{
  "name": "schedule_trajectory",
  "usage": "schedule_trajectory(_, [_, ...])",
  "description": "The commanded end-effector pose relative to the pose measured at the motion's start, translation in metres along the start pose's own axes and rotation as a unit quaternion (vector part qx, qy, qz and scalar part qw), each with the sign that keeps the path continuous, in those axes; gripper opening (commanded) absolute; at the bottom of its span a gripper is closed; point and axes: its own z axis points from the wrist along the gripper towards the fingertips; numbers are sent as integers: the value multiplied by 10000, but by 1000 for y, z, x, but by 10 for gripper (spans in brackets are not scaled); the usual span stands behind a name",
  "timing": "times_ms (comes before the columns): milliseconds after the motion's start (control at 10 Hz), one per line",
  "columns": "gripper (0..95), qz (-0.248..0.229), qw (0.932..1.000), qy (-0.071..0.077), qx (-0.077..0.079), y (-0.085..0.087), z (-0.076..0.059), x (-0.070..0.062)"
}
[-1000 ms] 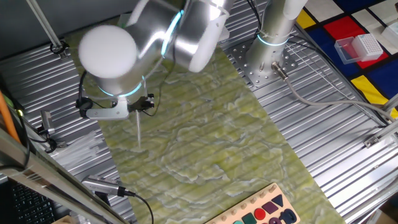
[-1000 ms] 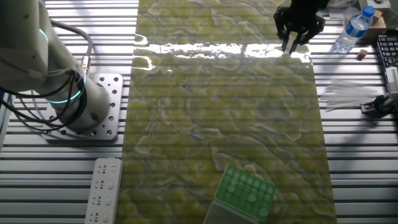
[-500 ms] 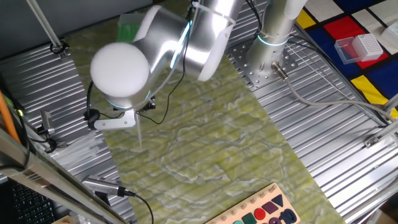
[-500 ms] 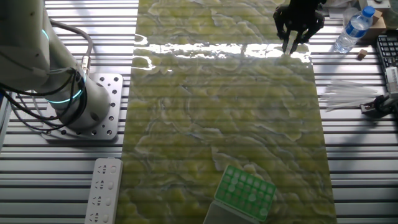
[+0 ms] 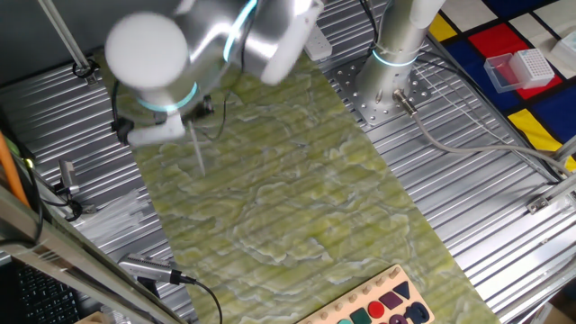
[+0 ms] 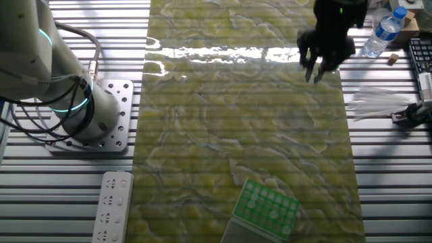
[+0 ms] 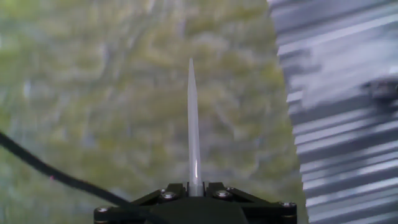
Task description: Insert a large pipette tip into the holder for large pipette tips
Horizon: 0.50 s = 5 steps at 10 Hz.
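Currently the pincer (image 7: 195, 190) is clamped on the base of the large pipette tip (image 7: 193, 127), point projecting straight out over the green mat (image 6: 243, 128), upper right of frame. Holder for large pipette tips (image 6: 268, 208) sits at lower centre of bench (image 6: 54, 182); its contents not discernible.

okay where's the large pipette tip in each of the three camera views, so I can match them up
One fixed view: the large pipette tip hangs below the pincer, upper left, over the green mat.
The other fixed view: too thin to make out; the pincer is at upper right, over the mat's right side.
Hand view: centre, running up from the pincer to a point.
Shared landmark: the green mat.
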Motion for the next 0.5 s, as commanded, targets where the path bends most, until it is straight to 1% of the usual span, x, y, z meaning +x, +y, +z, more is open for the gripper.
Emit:
schedule_trajectory(100, [0, -289, 9994, 187, -1, 10, 11, 62])
schedule_trajectory(200, [0, -421, 9987, 283, 42, 18, 18, 86])
schedule_trajectory(300, [0, -473, 9983, 320, 58, 21, 19, 94])
schedule_trajectory(400, [0, -490, 9982, 350, 73, 22, 18, 94])
schedule_trajectory(500, [0, -438, 9984, 337, 74, 22, 18, 94])
